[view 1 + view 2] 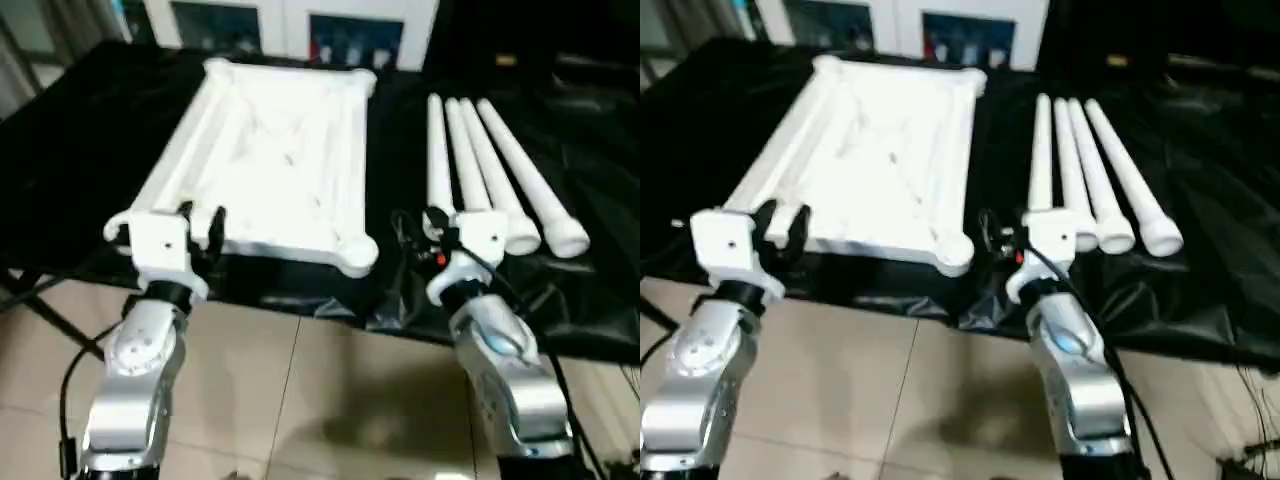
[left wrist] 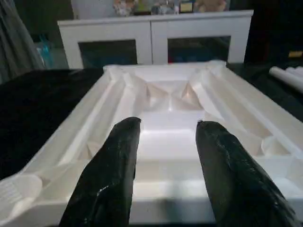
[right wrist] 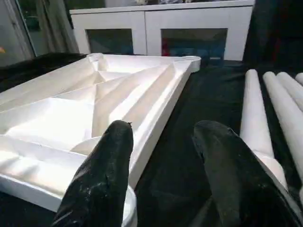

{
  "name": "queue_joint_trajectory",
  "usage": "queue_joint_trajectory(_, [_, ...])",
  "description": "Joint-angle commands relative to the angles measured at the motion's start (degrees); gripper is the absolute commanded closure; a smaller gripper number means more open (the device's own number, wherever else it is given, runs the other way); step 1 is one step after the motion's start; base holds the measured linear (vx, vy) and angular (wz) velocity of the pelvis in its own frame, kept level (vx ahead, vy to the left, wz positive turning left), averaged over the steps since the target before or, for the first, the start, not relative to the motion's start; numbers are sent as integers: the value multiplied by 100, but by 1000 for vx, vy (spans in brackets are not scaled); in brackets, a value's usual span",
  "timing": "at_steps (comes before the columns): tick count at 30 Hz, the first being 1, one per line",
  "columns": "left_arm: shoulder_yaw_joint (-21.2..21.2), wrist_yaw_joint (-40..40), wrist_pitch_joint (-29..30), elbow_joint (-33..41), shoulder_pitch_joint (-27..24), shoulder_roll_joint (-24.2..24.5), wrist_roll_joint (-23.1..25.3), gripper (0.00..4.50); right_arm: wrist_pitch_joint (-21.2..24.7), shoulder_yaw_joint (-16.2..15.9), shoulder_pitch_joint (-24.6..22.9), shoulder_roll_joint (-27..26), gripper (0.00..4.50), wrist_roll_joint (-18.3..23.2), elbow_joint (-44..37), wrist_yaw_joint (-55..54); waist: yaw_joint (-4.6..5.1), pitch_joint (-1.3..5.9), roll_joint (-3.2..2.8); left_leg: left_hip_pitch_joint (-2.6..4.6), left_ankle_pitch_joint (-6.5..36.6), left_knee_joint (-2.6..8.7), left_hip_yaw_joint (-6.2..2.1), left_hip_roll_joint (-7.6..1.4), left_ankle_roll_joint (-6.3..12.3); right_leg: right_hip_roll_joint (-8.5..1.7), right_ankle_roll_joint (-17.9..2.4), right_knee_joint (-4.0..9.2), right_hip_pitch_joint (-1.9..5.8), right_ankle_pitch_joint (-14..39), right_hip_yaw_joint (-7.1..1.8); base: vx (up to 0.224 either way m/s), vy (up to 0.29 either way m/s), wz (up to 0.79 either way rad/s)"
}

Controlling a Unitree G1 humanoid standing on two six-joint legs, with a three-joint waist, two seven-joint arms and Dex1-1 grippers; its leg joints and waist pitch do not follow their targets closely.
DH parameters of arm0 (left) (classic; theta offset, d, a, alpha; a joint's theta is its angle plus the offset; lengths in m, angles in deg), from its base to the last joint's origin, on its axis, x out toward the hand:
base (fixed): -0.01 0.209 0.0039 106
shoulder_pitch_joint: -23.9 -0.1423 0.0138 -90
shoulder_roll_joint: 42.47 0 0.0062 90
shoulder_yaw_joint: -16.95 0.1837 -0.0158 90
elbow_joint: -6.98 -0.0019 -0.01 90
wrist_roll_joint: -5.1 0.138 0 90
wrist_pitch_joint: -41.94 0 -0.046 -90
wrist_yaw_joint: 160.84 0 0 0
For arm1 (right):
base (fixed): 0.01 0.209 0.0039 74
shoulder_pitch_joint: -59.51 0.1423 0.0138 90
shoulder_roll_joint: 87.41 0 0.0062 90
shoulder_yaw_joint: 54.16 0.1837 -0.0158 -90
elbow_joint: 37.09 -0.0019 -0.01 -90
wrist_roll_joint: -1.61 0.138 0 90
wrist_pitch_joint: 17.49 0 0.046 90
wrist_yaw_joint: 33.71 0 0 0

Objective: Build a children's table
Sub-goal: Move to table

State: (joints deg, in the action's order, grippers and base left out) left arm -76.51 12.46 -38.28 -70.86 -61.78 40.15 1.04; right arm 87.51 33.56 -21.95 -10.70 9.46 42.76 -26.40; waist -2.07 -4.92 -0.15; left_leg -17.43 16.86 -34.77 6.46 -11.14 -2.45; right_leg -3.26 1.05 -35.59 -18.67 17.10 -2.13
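Note:
The white tabletop [image 1: 280, 150] lies upside down on the black-covered work table, its ribbed underside and rounded corner sockets facing up. Several white tubular legs [image 1: 500, 170] lie side by side to its right, flared ends toward me. My left gripper [image 1: 200, 222] hovers open at the tabletop's near left edge, and in the left wrist view its fingers [image 2: 118, 161] frame the near rim with nothing between them. My right gripper [image 1: 418, 228] stands open over the black cloth between the tabletop's near right corner socket [image 3: 128, 208] and the nearest leg [image 3: 255, 113].
A black cloth [image 1: 80, 150] covers the work table, hanging over its front edge just beyond my forearms. A white cabinet [image 2: 156, 33] stands behind the table. Tiled floor [image 1: 300, 380] lies below my arms. A dark cable [image 1: 400, 270] runs along my right wrist.

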Motion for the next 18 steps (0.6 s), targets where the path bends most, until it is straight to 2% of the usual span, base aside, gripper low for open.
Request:
queue_joint_trajectory(1, [-6, -2, 47, 100, -82, 2, -41, 231, 80, -28, -64, 16, 220, 7, -174, 21, 127, 420, -204, 896, -1945, 315, -30, -147, 1244, 219, -1141, -136, -355, -1295, 234, 1, -53, -12])
queue_joint_trajectory(2, [-13, -25, 27, 52, -96, 1, -59, 231, 74, -57, -110, 23, 220, 4, -222, 48, 256, 396, -121, 1024, -1806, 357, 40, -329, 1103, 123, -1152, -142, -457, -897, 174, 1, -53, -12])
queue_joint_trajectory(3, [-2, -44, 2, 10, -100, 11, -55, 231, 71, -62, -141, 24, 220, 4, -246, 55, 186, 284, -15, 908, -1314, 425, 154, -333, 1000, 24, -1248, -111, -415, -753, 153, 2, -64, -45])
queue_joint_trajectory(4, [3, -63, -21, -38, -78, 10, -47, 231, 70, -24, -163, 13, 220, 15, -249, 0, -169, 113, 202, 118, 610, 87, 621, 509, 24, 134, -1730, 477, 497, -97, -690, 24, 39, -53])
queue_joint_trajectory(5, [3, -63, -21, -38, -78, 10, -47, 231, 70, -24, -163, 13, 220, 15, -249, 0, -280, 225, 145, 77, 721, -2, 549, 508, -215, 81, -1965, 504, 669, -73, -917, 24, 39, -53])
queue_joint_trajectory(6, [-23, -66, -39, -83, -19, -3, -54, 231, 54, 57, -175, -6, 220, 26, -239, -100, -398, 339, 15, -469, -15, -144, 196, 378, 89, -224, -2030, 396, 1043, -1485, -983, 26, 74, -20])
queue_joint_trajectory(7, [-56, -65, -32, -70, 1, -27, -100, 231, 60, 80, -166, -7, 220, 32, -237, -114, -348, 271, 24, -424, -192, -8, 153, 270, 63, -106, -1921, 387, 839, -2067, -862, 0, 0, 0])
queue_joint_trajectory(8, [-74, -61, -24, -55, 11, -45, -132, 231, 68, 92, -157, -3, 220, 38, -237, -110, -169, 357, -202, -188, -874, 324, 36, 153, -12, 416, -1367, -55, 550, -2615, -308, 0, 0, 0])
queue_joint_trajectory(9, [-76, -45, -26, -51, 18, -54, -135, 231, 56, 85, -140, 10, 220, 26, -238, -81, 38, 423, -232, 307, -1555, 304, -243, -18, 661, 384, -896, -247, 85, -2059, 48, 67, -24, -12])
queue_joint_trajectory(10, [-71, -48, -32, -49, 28, -64, -152, 231, 63, 79, -120, 17, 220, 17, -238, -65, 307, 509, -165, 981, -2335, 242, -676, -461, 1790, 38, -671, -436, -657, -813, 231, 107, -89, -10])
queue_joint_trajectory(11, [-59, -48, -37, -51, 36, -72, -155, 231, 69, 80, -106, 24, 220, 13, -236, -53, 250, 390, -106, 731, -2351, 251, -687, -437, 2563, -232, -578, -357, -634, -234, 253, 107, -89, -10])
queue_joint_trajectory(12, [-48, -49, -49, -39, 47, -79, -148, 231, 69, 78, -83, 38, 220, 11, -227, -36, 216, 390, 103, 514, -2087, 113, -436, -146, 2435, -312, -729, -76, -395, -598, 168, 54, -79, -15])
queue_joint_trajectory(13, [-45, -50, -53, -34, 51, -82, -146, 231, 69, 78, -75, 44, 220, 11, -223, -32, 79, 263, 189, 57, -1464, 25, -120, 298, 2134, -310, -829, 157, 46, -643, -24, 0, 0, 0])
queue_joint_trajectory(14, [-61, -53, -44, 14, 52, -95, -144, 231, 73, 70, -47, 62, 220, 3, -215, -27, -207, 364, 295, -639, -415, -622, -88, 510, 1403, -846, -1734, 496, 953, -881, -788, 0, 0, 0])
queue_joint_trajectory(15, [-64, -53, -42, 18, 53, -97, -144, 231, 75, 71, -43, 63, 220, 4, -214, -28, -252, 331, 245, -673, -387, -646, -119, 432, 1049, -841, -2003, 498, 900, -1221, -765, 29, 38, 22])
queue_joint_trajectory(16, [-75, -55, -41, 29, 56, -105, -160, 231, 78, 76, -32, 68, 220, 8, -211, -30, -222, 248, 180, -705, -560, -417, -136, 316, 516, -614, -2303, 448, 805, -1664, -485, 54, 4, 15])
queue_joint_trajectory(17, [-81, -41, -38, 31, 59, -99, -170, 231, 78, 75, -29, 58, 220, 9, -217, -26, -181, 244, 92, -666, -805, -159, -136, 232, 434, -448, -2239, 401, 748, -1577, -257, 54, 4, 15])
queue_joint_trajectory(18, [-85, -29, -38, 36, 68, -92, -186, 231, 83, 71, -22, 50, 220, 8, -222, -19, -58, 262, -197, -317, -756, 362, -227, -18, 519, -73, -1747, 257, 474, -798, 244, 64, 28, -7])
